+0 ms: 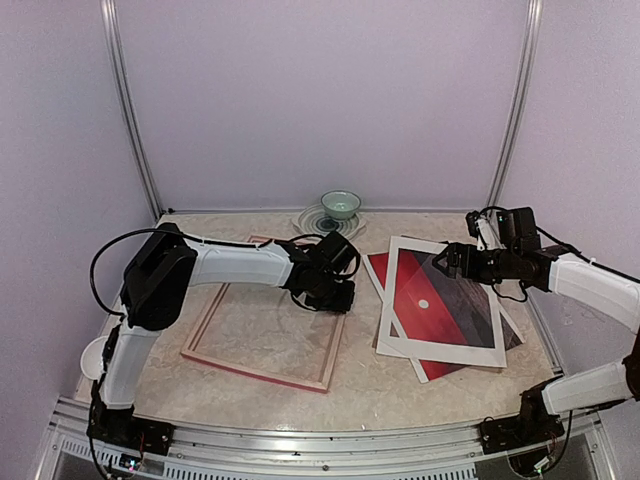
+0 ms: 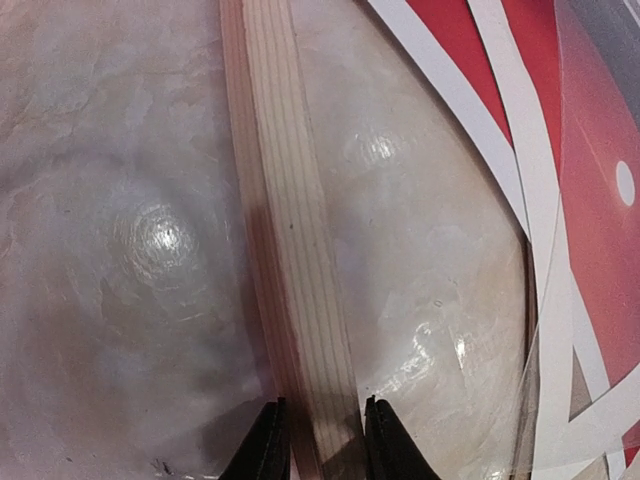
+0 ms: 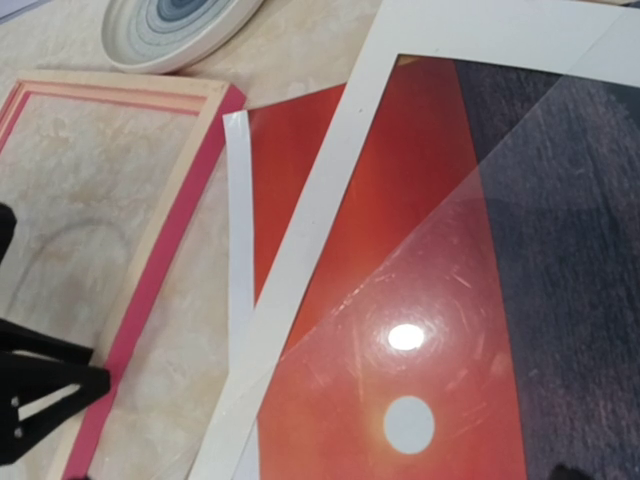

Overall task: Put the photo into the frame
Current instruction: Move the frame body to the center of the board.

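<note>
left gripper: pinched on frame right rail
right gripper: wide open, empty, over photo
relation: photo right of frame, nearer right gripper

Bare tabletop lies open between frame and photo.

No lettering, number, brand or sign can be read in any of the three views. The photo carries only its printed picture, with a plain white dot, and the frame shows bare pink-red and pale wood. The base of the left arm has a few small bright specks that may be lights or markings, but in the top view they are too small to make out.
</note>
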{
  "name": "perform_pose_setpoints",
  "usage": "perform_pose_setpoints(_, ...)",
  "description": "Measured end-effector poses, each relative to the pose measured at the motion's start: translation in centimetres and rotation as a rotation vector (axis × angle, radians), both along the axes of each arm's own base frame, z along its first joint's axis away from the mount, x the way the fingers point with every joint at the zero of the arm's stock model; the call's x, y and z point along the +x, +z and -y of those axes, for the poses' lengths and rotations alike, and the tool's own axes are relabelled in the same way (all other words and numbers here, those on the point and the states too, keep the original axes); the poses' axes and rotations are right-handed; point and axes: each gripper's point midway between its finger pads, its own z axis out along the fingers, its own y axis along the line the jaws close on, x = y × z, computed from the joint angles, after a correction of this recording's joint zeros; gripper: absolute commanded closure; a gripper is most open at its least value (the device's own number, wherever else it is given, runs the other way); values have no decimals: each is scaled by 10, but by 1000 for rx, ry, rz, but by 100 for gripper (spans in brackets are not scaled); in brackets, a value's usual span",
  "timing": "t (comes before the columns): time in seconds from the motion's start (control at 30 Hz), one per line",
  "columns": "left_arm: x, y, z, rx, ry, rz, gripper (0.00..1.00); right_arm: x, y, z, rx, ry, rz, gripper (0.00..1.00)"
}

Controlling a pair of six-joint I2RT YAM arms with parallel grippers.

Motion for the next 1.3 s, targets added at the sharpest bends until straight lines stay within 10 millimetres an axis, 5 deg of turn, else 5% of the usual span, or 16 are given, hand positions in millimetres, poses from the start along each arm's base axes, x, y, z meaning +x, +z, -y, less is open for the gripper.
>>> perform_pose_setpoints(0.67,28,3,17,-96,97,-24,73,0,0,0,3,-3,-2,1)
perform_pose_setpoints(1.03,43,5,18,-159,188,-25,48,0,-1,1,4,-10,-6,1)
perform_pose_setpoints(1.3,30,18,-25,-91,242,23,29,2,-3,6,-18,-38,-5,1)
